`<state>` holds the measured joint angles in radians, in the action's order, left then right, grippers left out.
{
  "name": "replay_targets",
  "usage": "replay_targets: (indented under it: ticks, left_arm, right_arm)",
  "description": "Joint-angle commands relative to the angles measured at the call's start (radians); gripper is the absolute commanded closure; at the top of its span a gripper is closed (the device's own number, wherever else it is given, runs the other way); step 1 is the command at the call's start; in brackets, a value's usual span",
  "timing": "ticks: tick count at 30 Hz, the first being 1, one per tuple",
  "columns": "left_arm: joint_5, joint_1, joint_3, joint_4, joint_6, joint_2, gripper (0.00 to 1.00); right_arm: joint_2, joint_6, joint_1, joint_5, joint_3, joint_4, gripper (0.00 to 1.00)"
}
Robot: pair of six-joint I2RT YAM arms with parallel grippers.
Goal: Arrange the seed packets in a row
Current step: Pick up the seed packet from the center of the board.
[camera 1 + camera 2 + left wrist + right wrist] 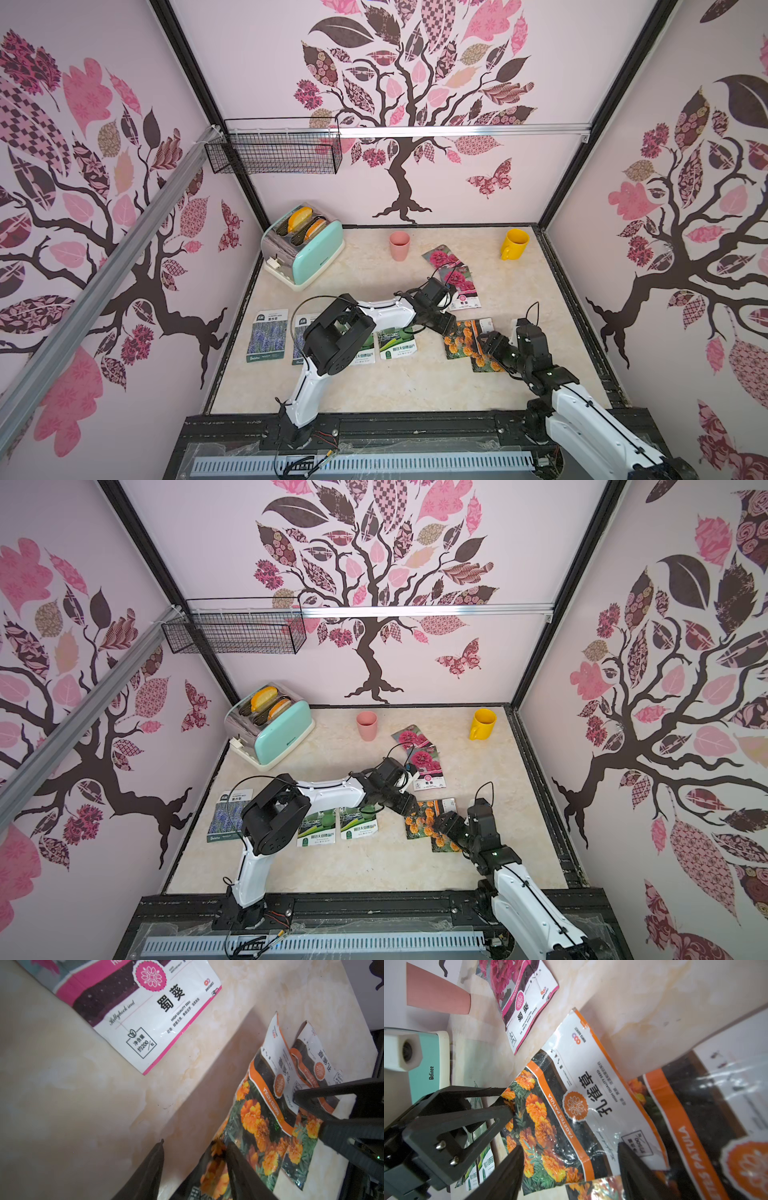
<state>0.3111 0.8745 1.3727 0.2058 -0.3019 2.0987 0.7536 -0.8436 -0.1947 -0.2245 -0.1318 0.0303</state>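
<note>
One marigold packet point(571, 1095) is lying beneath the right fingers point(508, 1174), overlapping a second marigold packet point(695, 1115); the left fingers point(492, 1113) are sitting at its far edge, a hollyhock packet point(525, 1005) lying beyond.

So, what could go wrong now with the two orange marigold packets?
The marigold packets overlap, so dragging one may shift the other. The left end effector and right end effector sit close together at them and might collide. The glossy film could also slip.
</note>
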Motion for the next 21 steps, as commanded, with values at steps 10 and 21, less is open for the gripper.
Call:
replay_targets:
  ticks: [10,21]
  left_arm:
    - [0.063,0.032,-0.02,-0.028,-0.017,0.023,0.97]
    - [0.119,-0.078,-0.037,0.05,0.102,-0.268,1.0]
  right_arm:
    - [0.058,0.007,0.003,-0.014,0.014,-0.055,0.34]
    - [-0.033,0.298,0.003,0.013,-0.356,0.207,0.21]
